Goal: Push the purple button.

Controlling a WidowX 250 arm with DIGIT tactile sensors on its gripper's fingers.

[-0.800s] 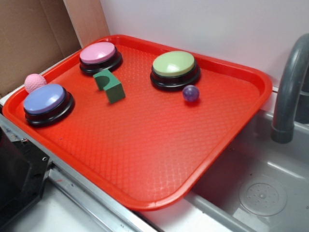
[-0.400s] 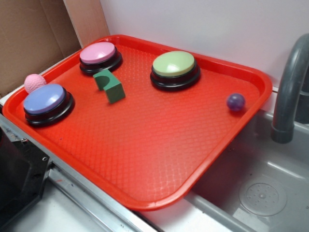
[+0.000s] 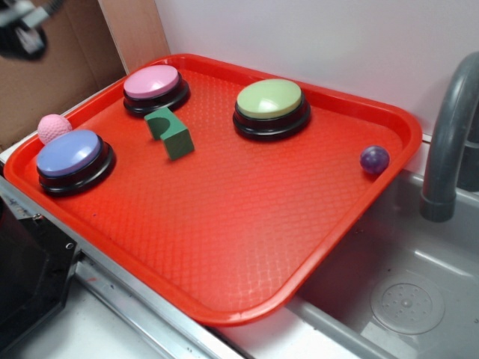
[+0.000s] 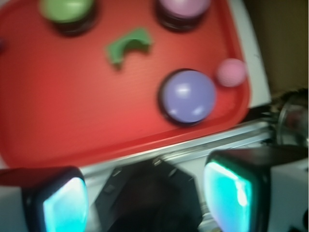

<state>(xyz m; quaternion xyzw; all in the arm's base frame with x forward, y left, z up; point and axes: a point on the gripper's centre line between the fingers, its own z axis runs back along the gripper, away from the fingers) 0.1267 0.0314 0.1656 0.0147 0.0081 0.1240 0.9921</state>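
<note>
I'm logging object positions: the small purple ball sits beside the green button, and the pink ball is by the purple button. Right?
Not quite. The small purple ball lies at the tray's edge, well apart from the green button, as the exterior view shows. The pink ball is indeed by the purple button.

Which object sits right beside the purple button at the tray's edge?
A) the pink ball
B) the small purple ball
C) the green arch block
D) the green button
A: the pink ball sits right next to the purple button at the tray's left rim, also seen in the wrist view, while the small purple ball lies at the far right rim.
</note>
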